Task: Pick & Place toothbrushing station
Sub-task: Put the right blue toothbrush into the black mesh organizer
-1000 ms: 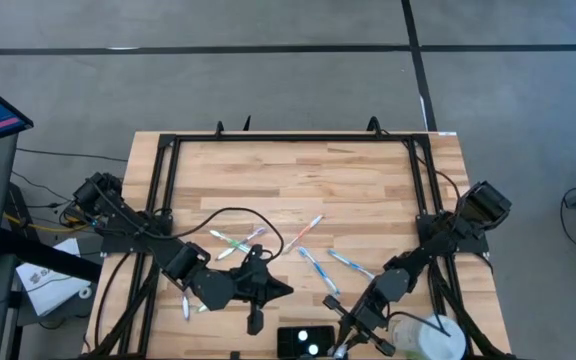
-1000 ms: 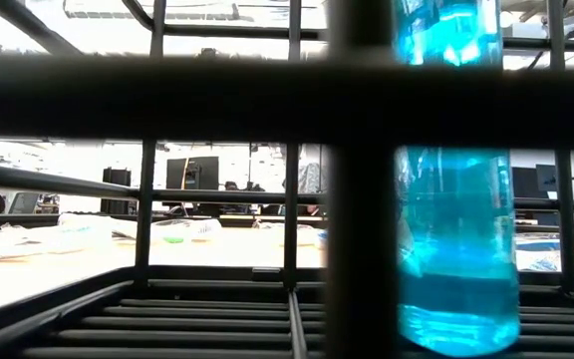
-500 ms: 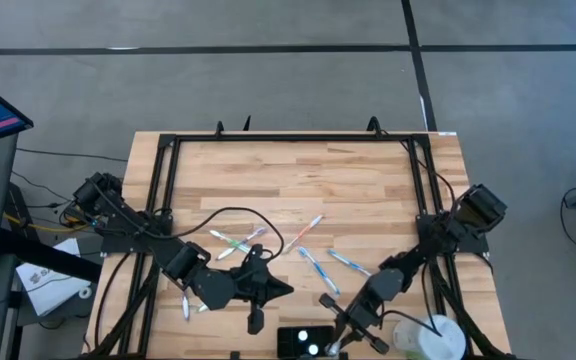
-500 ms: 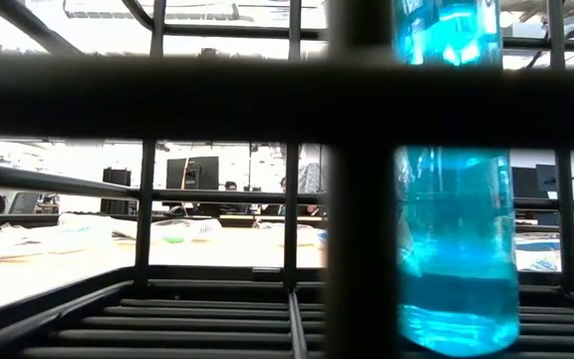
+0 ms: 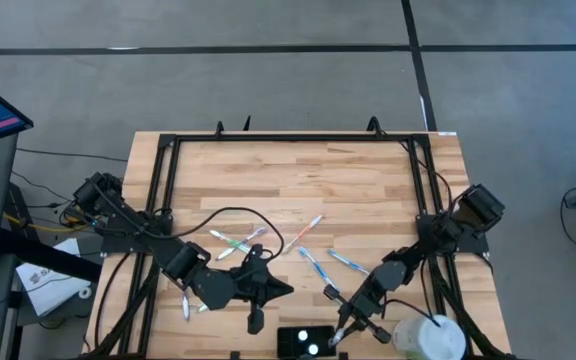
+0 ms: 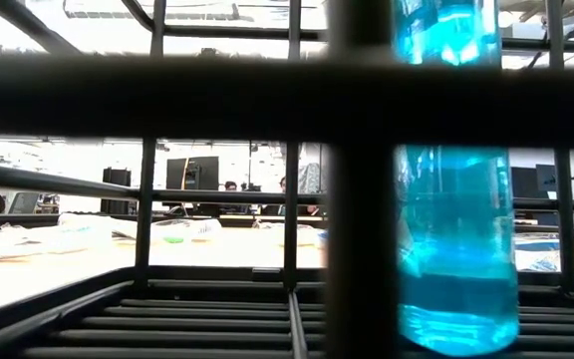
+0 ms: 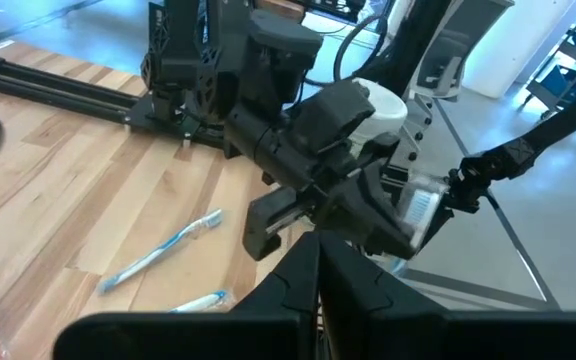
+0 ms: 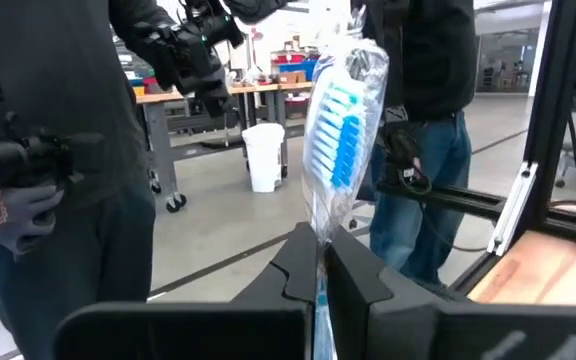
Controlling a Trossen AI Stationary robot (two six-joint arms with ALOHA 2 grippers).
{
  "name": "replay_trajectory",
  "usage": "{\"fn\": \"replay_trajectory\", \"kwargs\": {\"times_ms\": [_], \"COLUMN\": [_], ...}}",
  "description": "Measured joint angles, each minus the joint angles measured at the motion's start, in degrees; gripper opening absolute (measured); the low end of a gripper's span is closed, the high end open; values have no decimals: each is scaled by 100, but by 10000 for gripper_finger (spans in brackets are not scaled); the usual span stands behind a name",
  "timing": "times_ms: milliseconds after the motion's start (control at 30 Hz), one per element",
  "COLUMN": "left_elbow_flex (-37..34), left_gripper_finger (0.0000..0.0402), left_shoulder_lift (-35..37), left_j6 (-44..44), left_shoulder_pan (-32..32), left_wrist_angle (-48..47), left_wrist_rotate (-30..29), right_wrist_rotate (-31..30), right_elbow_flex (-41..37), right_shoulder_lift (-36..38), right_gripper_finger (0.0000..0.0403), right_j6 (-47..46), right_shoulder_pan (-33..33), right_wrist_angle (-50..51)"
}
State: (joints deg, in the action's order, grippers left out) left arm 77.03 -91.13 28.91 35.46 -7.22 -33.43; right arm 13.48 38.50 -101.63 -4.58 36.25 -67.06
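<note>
At the table's near edge the toothbrushing station (image 5: 304, 341) lies long side along that edge, the right gripper (image 5: 339, 337) beside it clamped on a wrapped toothbrush (image 8: 340, 130) which both wrist views show bristles-up, the left gripper (image 5: 286, 290) shut, empty.

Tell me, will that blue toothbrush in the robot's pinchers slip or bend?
The wrapped toothbrush probably slides easily: its clear wrapper looks shiny. It likely stays straight, since it stands upright from the right gripper without drooping. It seems light, as only the shut fingertips hold its thin handle.
</note>
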Motion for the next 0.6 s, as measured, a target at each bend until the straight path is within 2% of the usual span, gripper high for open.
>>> {"fn": "replay_trajectory", "kwargs": {"times_ms": [333,600], "left_elbow_flex": [0,0], "left_gripper_finger": [0,0], "left_shoulder_lift": [0,0], "left_j6": [0,0], "left_shoulder_pan": [-85,-85], "left_wrist_angle": [-4,-25], "left_wrist_rotate": [0,0], "right_wrist_rotate": [-49,-155], "right_elbow_flex": [-7,7], "right_shoulder_lift": [-592,-973], "right_gripper_finger": [0,0], "right_j6": [-230,-315], "right_shoulder_pan": [-13,48], "right_wrist_angle": [-1161,-1589]}}
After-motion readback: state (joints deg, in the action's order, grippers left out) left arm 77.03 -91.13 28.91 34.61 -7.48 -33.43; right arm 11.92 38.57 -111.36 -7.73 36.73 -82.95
